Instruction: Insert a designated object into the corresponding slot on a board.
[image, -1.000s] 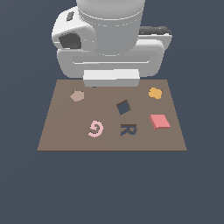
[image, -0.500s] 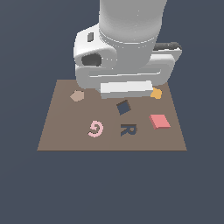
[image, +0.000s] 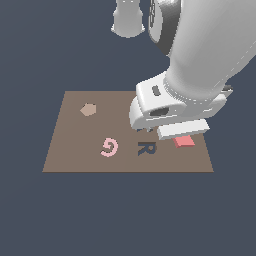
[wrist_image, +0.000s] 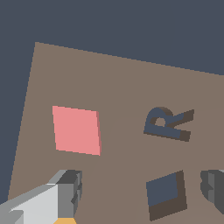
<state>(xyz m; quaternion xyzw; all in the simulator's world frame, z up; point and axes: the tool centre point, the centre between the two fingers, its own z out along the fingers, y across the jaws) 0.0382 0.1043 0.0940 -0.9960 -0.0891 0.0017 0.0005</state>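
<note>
While my gripper (wrist_image: 140, 192) hangs wide and empty over the board (image: 75, 150), red tile (wrist_image: 76, 130) lies near square slot (wrist_image: 164, 190).

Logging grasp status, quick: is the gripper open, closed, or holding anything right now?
Gripper: open, holding nothing; red tile lies untouched on the board.

Exterior view: my hand covered only the far edge of the tile (image: 184, 142); most of it showed. The slot (wrist_image: 165, 192) and my fingertips were hidden there behind the hand. Wrist view: my two fingers (wrist_image: 65, 194) were cut off by the frame edge, and an orange sliver (wrist_image: 64, 221) too cropped to identify.
</note>
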